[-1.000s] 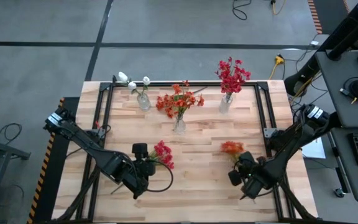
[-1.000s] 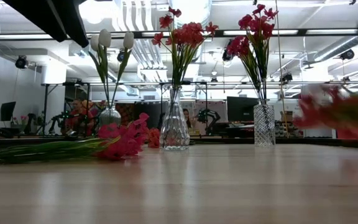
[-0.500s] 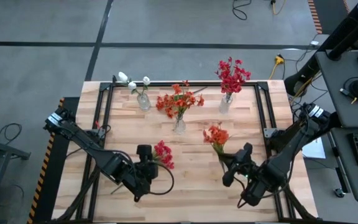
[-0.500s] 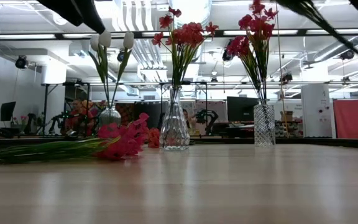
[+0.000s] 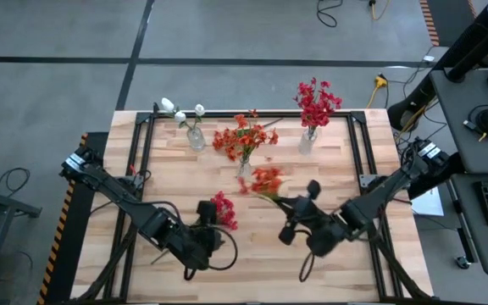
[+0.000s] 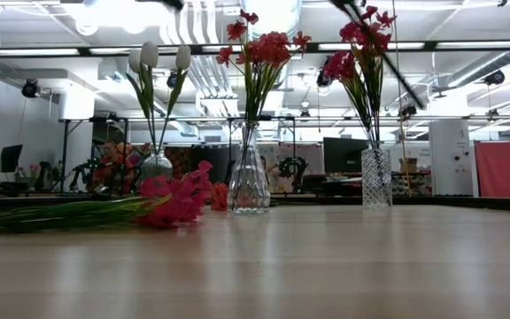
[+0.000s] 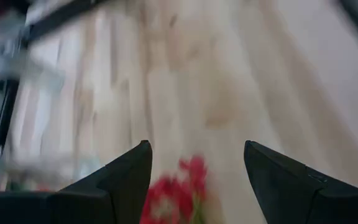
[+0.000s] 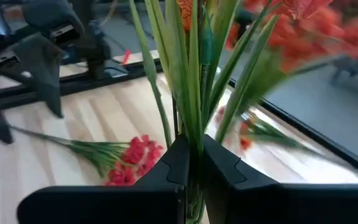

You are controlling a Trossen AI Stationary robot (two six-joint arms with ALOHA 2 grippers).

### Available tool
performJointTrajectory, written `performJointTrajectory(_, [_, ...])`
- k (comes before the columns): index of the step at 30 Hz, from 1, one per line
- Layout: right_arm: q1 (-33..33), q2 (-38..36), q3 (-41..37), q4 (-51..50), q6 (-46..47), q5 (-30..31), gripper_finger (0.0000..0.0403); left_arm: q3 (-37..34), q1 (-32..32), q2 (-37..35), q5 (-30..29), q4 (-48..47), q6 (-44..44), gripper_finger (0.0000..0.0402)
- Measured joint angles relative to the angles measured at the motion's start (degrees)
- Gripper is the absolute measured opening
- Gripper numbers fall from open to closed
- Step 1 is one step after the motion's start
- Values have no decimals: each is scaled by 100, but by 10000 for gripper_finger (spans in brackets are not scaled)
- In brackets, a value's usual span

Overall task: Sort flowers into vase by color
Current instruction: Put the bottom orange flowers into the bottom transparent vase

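White flowers [image 5: 182, 111], orange flowers [image 5: 242, 135] and red flowers [image 5: 315, 103] stand sorted in vases. One red spray [image 5: 222, 209] lies on the table [image 5: 176, 182] before my spread left gripper [image 5: 214, 235]. My right gripper [image 5: 299, 215] pinches an orange spray [image 5: 265, 180] near its vase. Three remain.

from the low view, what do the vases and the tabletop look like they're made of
The vases: clear glass by the look; the middle vase and the right vase show cut facets and the room through them. The round left vase looks glassy too. The tabletop: pale wood planks, smooth satin finish, faint grain and soft reflections.
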Motion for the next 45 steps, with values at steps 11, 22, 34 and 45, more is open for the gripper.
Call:
performJointTrajectory(11, [-1129,0,-2,2368,-3283,-2460,18,-1748,425,-801,82,2850,723,237])
performJointTrajectory(22, [-2786,0,-681,4867,-4517,-5311,18,-4051,1062,-2051,34,6219,1259,237])
performJointTrajectory(34, [-4280,-147,-1694,6823,-3793,-6776,18,-4592,2483,-1931,692,7032,1059,237])
performJointTrajectory(45, [-4359,-214,-1870,7333,-3944,-7235,18,-4607,3086,-899,656,8015,1219,237])
